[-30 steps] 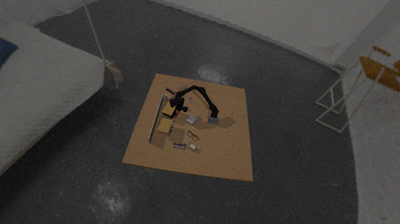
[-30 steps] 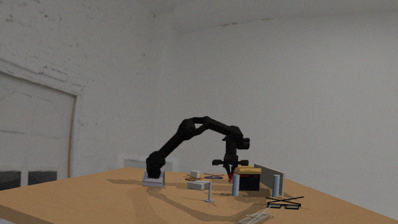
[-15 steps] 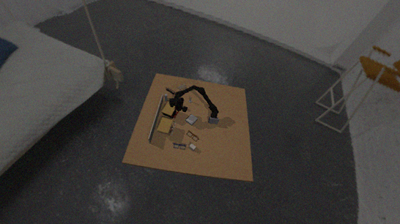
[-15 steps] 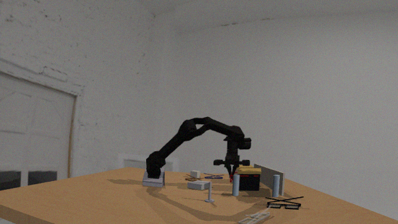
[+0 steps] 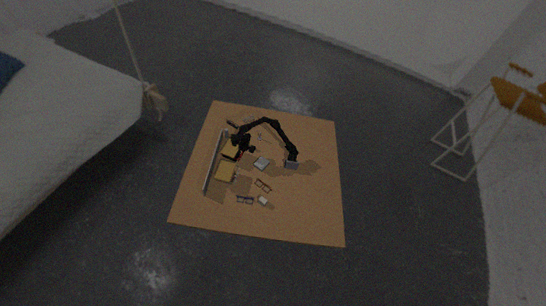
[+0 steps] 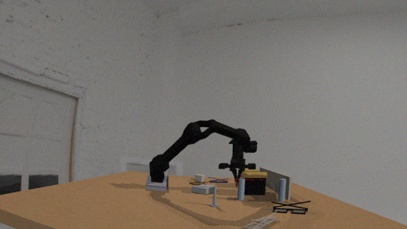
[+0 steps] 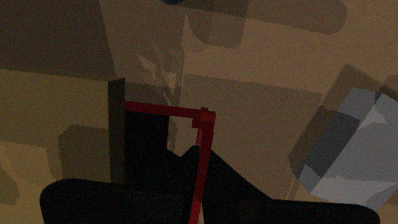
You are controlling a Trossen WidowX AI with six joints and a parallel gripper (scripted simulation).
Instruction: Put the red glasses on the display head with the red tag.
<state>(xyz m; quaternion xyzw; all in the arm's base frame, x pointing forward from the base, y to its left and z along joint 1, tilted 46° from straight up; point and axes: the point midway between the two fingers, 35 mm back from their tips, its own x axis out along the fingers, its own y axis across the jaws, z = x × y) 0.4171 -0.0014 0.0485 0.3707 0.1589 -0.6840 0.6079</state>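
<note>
The black arm [image 5: 272, 122] [image 6: 191, 133] arches over the desk, its gripper [image 5: 241, 156] [image 6: 236, 182] [image 7: 199, 152] pointing down, fingers nearly closed, clamped.
</note>
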